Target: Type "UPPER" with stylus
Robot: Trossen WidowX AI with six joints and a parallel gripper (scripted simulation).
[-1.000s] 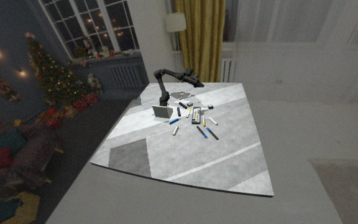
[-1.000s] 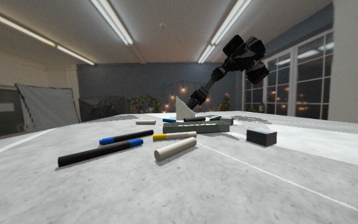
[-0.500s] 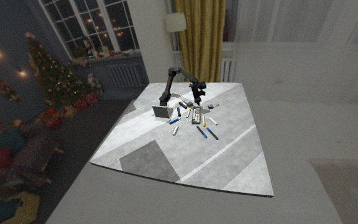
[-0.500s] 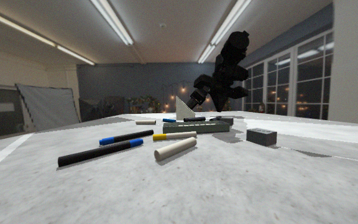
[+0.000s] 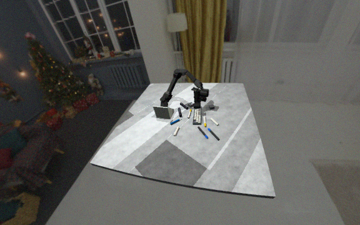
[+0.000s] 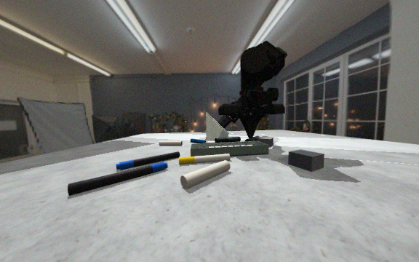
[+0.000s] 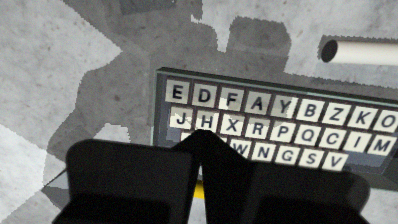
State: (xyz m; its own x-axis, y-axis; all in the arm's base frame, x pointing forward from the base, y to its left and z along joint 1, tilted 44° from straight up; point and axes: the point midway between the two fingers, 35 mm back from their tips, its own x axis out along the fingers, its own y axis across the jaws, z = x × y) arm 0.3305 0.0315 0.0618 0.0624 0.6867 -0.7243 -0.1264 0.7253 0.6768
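The keyboard (image 5: 197, 116) (image 6: 228, 150) (image 7: 362, 164) lies flat on the desk. In the wrist view the E key (image 7: 177, 92), R key (image 7: 257, 128) and P key (image 7: 282, 132) show; no U key is visible, and the fingers hide part of the lowest row. My gripper (image 5: 197, 106) (image 6: 251, 137) (image 7: 203, 136) is shut and empty, pointing down near the keyboard's J/H end. A white pen with a yellow end (image 5: 189, 114) (image 7: 199, 189) lies behind the fingers, mostly hidden in the wrist view. Several pen-like sticks lie around; which is the stylus I cannot tell.
Another yellow-ended white pen (image 5: 205, 120) (image 6: 209, 159) and a white stick (image 5: 214, 121) (image 6: 206, 174) lie beside the keyboard. Two black pens with blue ends (image 5: 202, 132) (image 5: 213, 134) lie beyond. A dark block (image 5: 211, 107) (image 6: 305, 160) and a grey slanted panel (image 5: 163, 112) stand nearby.
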